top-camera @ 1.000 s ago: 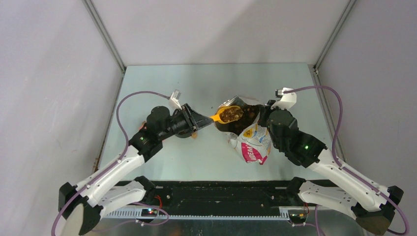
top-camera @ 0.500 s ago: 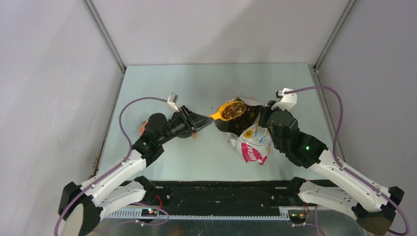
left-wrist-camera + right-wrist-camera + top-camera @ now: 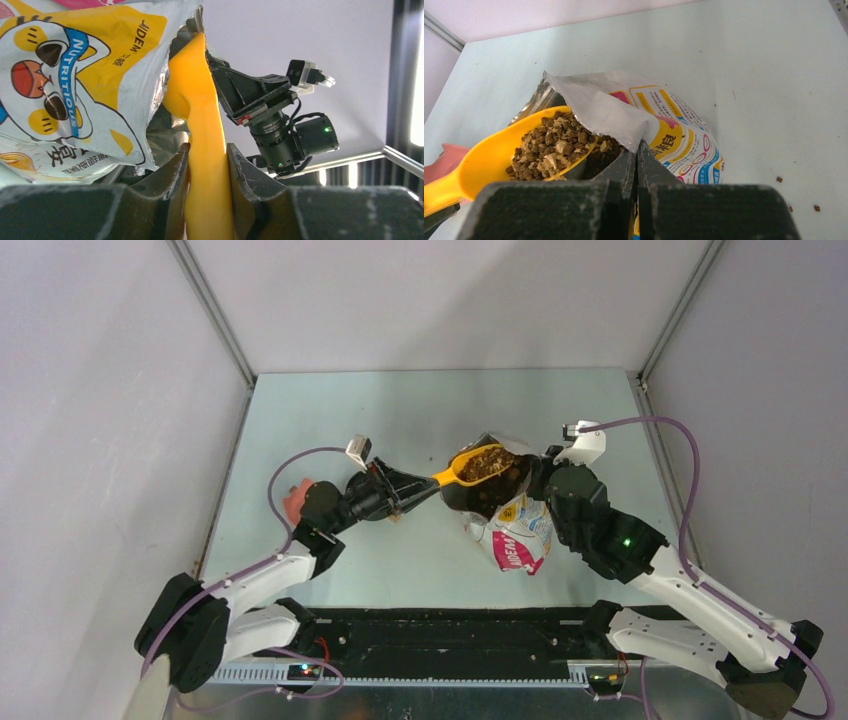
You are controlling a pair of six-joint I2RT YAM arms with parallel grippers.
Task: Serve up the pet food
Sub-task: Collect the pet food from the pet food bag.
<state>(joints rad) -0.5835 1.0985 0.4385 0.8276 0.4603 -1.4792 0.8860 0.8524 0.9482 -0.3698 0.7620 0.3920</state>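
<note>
While the pet food [image 3: 551, 147] sits heaped in the bowl of the yellow scoop [image 3: 479, 165], right at the gaping mouth of the cartoon-cat bag [image 3: 674, 130], more kibble shows dark inside the opening behind it. Left gripper [image 3: 206, 160] is clamped on the scoop's handle, a finger pressed to each side. Right gripper [image 3: 637, 152] is pinched tight on the bag's silver-lined rim. A pink object [image 3: 296, 497] lies by the left arm, partly hidden, and stray crumbs dot the pale green table [image 3: 400, 410].
</note>
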